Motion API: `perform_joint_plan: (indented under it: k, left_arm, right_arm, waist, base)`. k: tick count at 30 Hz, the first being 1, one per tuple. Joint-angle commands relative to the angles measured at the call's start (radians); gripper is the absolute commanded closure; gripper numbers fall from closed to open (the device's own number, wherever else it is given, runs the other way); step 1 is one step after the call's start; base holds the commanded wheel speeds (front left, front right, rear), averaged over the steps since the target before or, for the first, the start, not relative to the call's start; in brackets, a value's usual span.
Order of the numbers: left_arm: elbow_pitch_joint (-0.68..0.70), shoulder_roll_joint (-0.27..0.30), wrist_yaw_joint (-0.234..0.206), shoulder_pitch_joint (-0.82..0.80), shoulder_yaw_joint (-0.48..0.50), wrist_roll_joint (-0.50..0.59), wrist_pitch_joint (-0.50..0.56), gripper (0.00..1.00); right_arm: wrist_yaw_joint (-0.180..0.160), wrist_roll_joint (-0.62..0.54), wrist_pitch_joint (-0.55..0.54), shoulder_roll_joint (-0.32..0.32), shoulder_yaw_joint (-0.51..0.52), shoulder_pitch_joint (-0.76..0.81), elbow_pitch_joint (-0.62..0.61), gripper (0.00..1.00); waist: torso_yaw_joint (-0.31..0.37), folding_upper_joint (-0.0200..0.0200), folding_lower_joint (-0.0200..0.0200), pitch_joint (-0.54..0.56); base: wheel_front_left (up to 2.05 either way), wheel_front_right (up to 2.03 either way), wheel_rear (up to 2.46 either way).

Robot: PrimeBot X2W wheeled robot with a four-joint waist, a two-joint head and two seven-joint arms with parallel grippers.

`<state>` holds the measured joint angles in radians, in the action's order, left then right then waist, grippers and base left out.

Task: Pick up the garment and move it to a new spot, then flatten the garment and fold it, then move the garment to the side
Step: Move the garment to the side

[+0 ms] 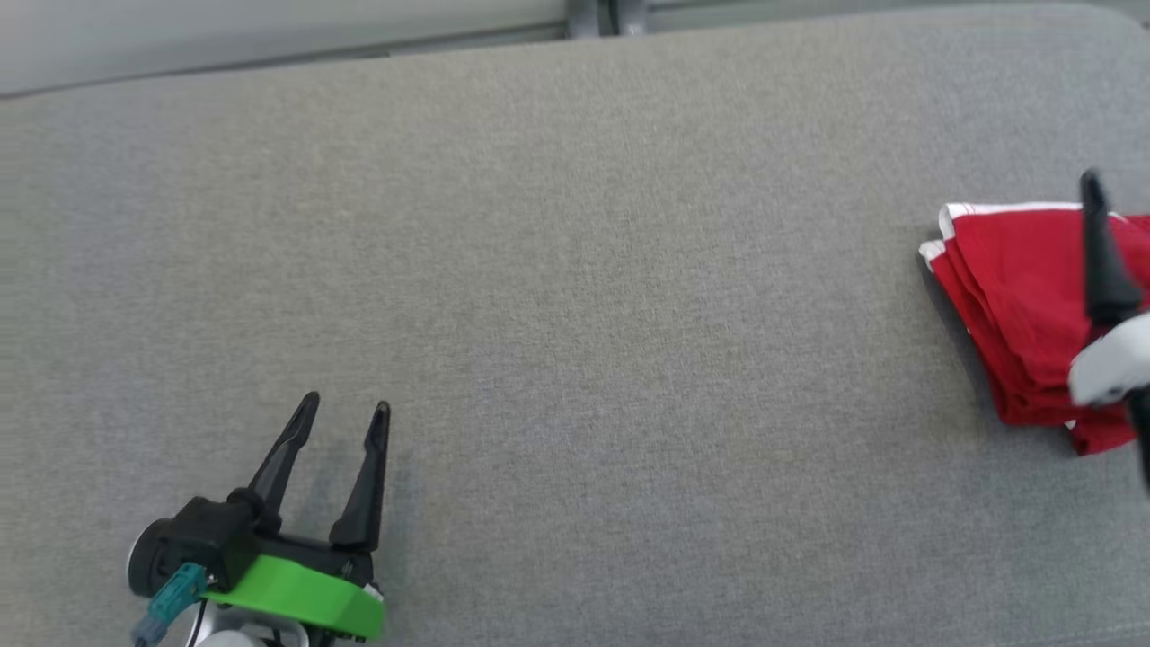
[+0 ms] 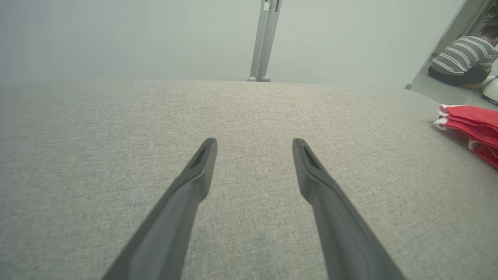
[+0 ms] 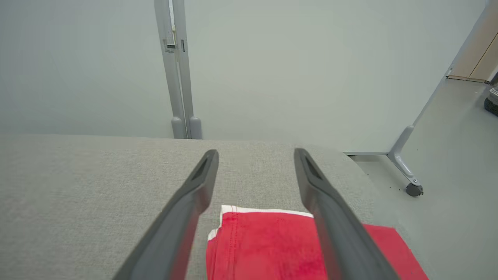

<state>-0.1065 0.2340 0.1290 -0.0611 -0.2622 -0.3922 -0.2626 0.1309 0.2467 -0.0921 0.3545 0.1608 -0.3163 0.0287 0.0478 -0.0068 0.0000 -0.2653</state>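
Note:
The garment [image 1: 1015, 305] is red with white trim and lies folded on the grey fabric surface [image 1: 575, 314] at the far right. In the right wrist view the garment [image 3: 268, 249] sits just below my right gripper [image 3: 255, 152], whose jaws stand open and hold nothing. One dark finger [image 1: 1101, 261] of that gripper rises over the cloth in the head view. My left gripper [image 1: 347, 404] rests open at the lower left, far from the garment. From the left wrist, the left gripper [image 2: 253, 142] hangs empty over bare fabric, with the garment [image 2: 470, 120] at the right edge.
The surface's right edge falls off just beyond the garment to a grey floor [image 3: 459, 155]. A pale partition on a wheeled foot [image 3: 413, 189] stands behind the surface. A person in a striped shirt [image 2: 463, 58] crouches on the floor far off.

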Motion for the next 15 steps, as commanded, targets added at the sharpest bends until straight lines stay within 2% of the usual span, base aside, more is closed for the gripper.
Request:
perform_joint_plan:
  k: [1,7,8,15]
  left_arm:
    - [-0.010,-0.002,0.002,0.024,0.018,0.009,-0.002,0.00]
    - [-0.029,-0.011,-0.004,0.081,0.087,0.024,-0.002,0.00]
    - [-0.044,-0.016,-0.004,0.104,0.115,0.034,-0.002,0.00]
    - [-0.082,-0.027,-0.001,0.125,0.154,0.050,-0.002,0.00]
  right_arm:
    - [0.000,-0.006,0.031,-0.035,-0.003,0.053,-0.010,0.00]
    - [0.000,-0.071,0.169,-0.129,-0.054,0.227,0.006,0.00]
    - [-0.001,-0.127,0.243,-0.168,-0.055,0.290,0.054,0.00]
    - [-0.001,-0.290,0.347,-0.265,-0.018,0.353,0.157,0.00]
  waist:
    - [-0.054,0.0068,0.0000,0.099]
    - [-0.096,0.0068,0.0000,0.188]
    - [-0.110,0.0068,0.0000,0.222]
    - [-0.108,0.0068,0.0000,0.265]
  base:
    - [0.00,0.00,0.00]
    - [0.00,0.00,0.00]
    - [0.00,0.00,0.00]
    - [0.00,0.00,0.00]
